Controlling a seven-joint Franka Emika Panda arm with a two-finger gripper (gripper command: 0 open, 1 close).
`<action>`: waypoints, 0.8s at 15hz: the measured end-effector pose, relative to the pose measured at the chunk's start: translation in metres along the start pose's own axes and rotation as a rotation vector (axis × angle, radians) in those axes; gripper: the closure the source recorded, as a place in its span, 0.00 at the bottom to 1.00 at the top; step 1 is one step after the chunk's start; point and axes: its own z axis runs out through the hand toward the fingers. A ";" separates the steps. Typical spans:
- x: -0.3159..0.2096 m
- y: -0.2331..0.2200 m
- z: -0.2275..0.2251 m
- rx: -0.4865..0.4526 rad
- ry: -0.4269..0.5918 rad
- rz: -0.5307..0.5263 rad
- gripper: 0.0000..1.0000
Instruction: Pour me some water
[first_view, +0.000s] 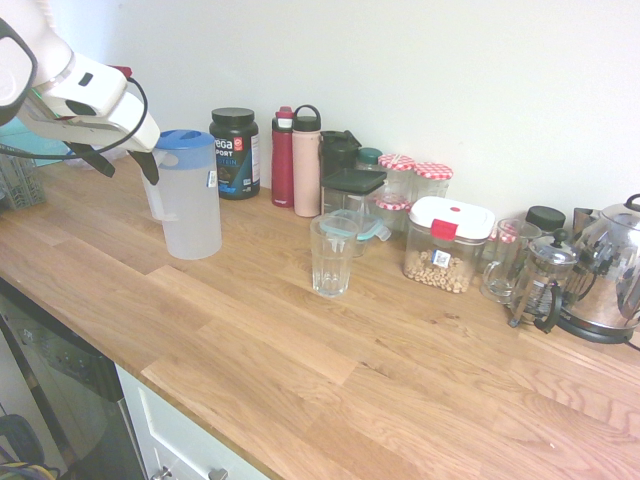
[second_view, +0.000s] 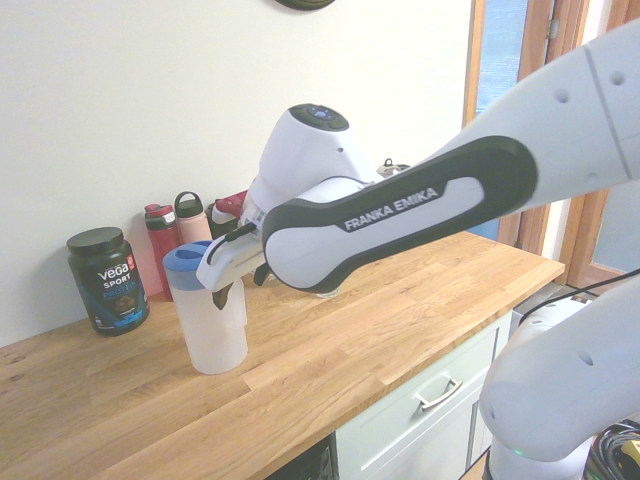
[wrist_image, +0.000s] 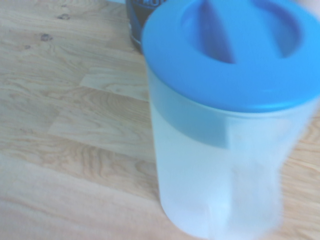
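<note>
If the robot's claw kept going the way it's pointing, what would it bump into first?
Most likely the jug: the open gripper slants down beside its handle, near the blue lid. Depth is hard to judge.

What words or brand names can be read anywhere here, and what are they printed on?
"Vega SPORT": on the black tub by the wall; a smaller line under it is too blurred to read.
"FRANKA EMIKA": on the robot arm.
Small sticker on the jug: too small to read.
Small label on the box with the white lid: too small to read.
Nothing readable in the wrist view.
</note>
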 end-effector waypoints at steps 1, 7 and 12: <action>0.006 -0.003 0.009 -0.003 0.006 0.010 0.00; 0.034 -0.010 0.038 -0.021 0.032 0.040 1.00; 0.035 -0.013 0.045 -0.022 0.031 0.041 1.00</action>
